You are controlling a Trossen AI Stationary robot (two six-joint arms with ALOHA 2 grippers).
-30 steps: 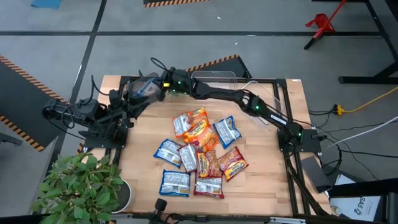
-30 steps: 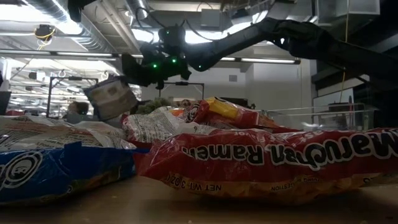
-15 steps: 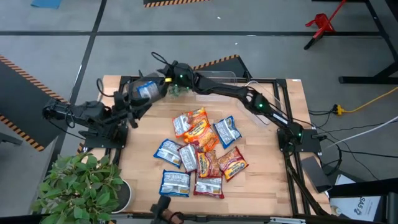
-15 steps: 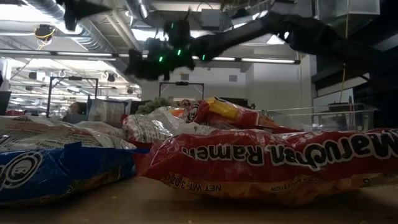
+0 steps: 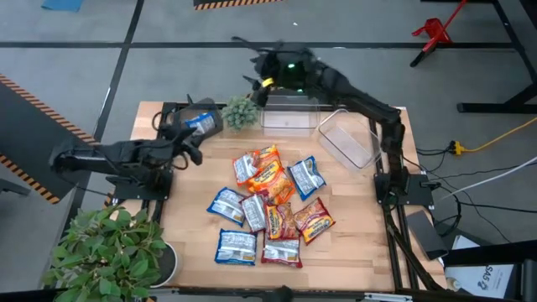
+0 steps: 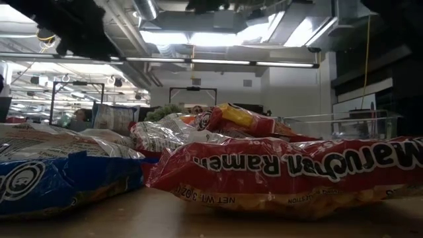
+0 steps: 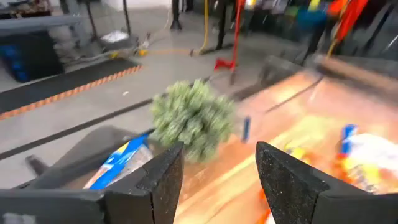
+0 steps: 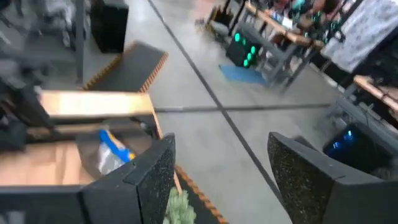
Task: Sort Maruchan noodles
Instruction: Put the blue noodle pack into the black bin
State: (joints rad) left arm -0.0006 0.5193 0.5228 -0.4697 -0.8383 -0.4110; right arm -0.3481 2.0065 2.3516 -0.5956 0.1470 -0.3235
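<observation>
Near pile: noodles (image 5: 268,205) lie in a loose heap at the middle of the table (image 5: 352,243), packets overlapping, blue, orange and red mixed; in the low view a red packet (image 6: 291,175) and a blue packet (image 6: 59,182) fill the foreground.
Left gripper (image 5: 191,149): at about 10 o'clock from the pile, low over the table's edge, fingers (image 7: 161,180) half open with nothing between them.
Stray packet (image 5: 201,124): blue and white, at the table's 10 o'clock corner, just beyond the left gripper (whether it sits in a bin I cannot tell).
Small plant (image 5: 241,111): just beside that packet, at about 11 o'clock.
Bins: two clear bins, one at about 12 o'clock near the far edge and one at about 2 o'clock from the pile.
Right gripper (image 5: 256,77): farthest, raised past the table's far edge at 12 o'clock, fingers (image 8: 149,174) parted, gripping nothing.
</observation>
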